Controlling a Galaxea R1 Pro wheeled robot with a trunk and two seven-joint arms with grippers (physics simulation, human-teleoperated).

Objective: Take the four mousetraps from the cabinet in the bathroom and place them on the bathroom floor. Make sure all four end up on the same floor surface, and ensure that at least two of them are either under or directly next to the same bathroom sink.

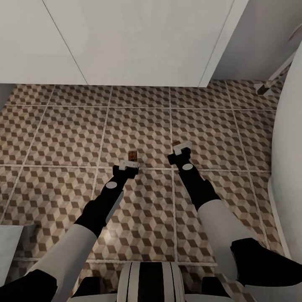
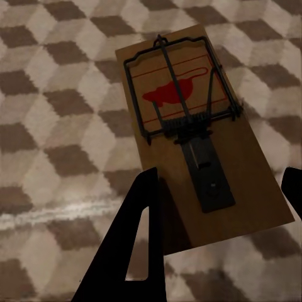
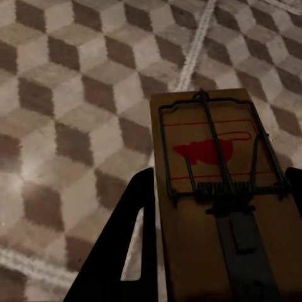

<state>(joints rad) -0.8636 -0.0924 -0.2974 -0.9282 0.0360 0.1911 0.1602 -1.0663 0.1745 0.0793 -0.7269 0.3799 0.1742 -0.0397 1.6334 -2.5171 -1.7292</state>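
Head view: mousetraps [image 1: 133,156] mostly hidden.

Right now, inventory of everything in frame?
mousetraps: two, tan wood with dark wire and a red mouse print; one between the left gripper's fingers, one between the right gripper's fingers, both low over the floor
bathroom floor: brown, beige and white cube-pattern tiles, pale grout
white panels: along the far edge of the floor
white curved body: at the right edge of the head view
left gripper: black, closed on its trap
right gripper: black, closed on its trap
arms: two, white with black forearms
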